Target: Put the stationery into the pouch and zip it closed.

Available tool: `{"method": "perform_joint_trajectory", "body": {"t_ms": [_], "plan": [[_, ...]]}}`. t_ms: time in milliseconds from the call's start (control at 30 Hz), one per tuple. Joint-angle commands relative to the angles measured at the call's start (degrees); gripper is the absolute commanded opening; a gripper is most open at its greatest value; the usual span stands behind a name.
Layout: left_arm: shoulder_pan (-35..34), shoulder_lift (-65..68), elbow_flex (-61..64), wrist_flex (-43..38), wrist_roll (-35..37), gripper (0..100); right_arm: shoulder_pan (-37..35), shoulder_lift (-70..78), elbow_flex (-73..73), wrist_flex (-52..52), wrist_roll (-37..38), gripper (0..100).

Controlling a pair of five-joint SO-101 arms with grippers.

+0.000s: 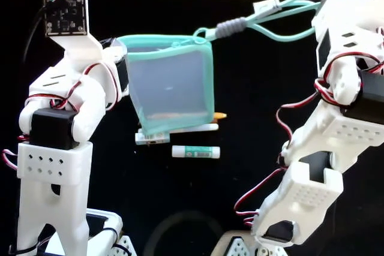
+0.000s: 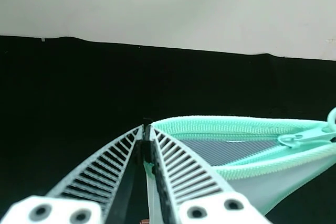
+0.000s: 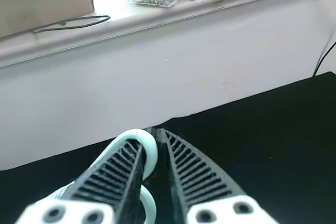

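We see 2 arms w/ white printed shells, left arm (image 1: 54, 166) & right arm (image 1: 318, 142). Both have black servo blocks, grids of small holes in panels, and red/black/white cables (image 1: 300, 109) looping btwn joints. Black camera board (image 1: 65, 13) w/ coloured wires sits atop the left. Left pincer (image 2: 146, 127) & right pincer (image 3: 155, 129) have slatted fingers (image 2: 178, 161) w/ black inner edges and white bases w/ dark screws (image 2: 197, 212).

Nothing here can be read. The glue stick (image 1: 195, 151) lying near the pouch (image 1: 171, 85) has a label with green print, but the marks are too small to make out as letters or numbers.
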Motion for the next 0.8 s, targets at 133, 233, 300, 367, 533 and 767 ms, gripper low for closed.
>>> {"method": "perform_joint_trajectory", "body": {"t_ms": [133,233,300,367,533,767], "plan": [[-1.01,0.22,-0.66,0.18,-0.44,1,1.54,-0.22,-5.41,0.48,-0.62,0.6],[-1.01,0.22,-0.66,0.18,-0.44,1,1.45,-0.22,-5.32,0.48,-0.62,0.9],[-1.01,0.22,-0.66,0.18,-0.44,1,1.45,-0.13,-3.56,0.48,-0.62,1.5],[-1.01,0.22,-0.66,0.18,-0.44,1,1.45,-0.31,0.66,0.48,-0.62,6.2],[-1.01,0.13,-0.66,0.18,-0.44,1,-1.71,-0.40,10.86,0.48,-0.53,17.0],[-0.92,-0.04,-0.66,0.18,-0.44,1,-6.90,-0.40,16.75,0.48,-0.44,17.3]]}}
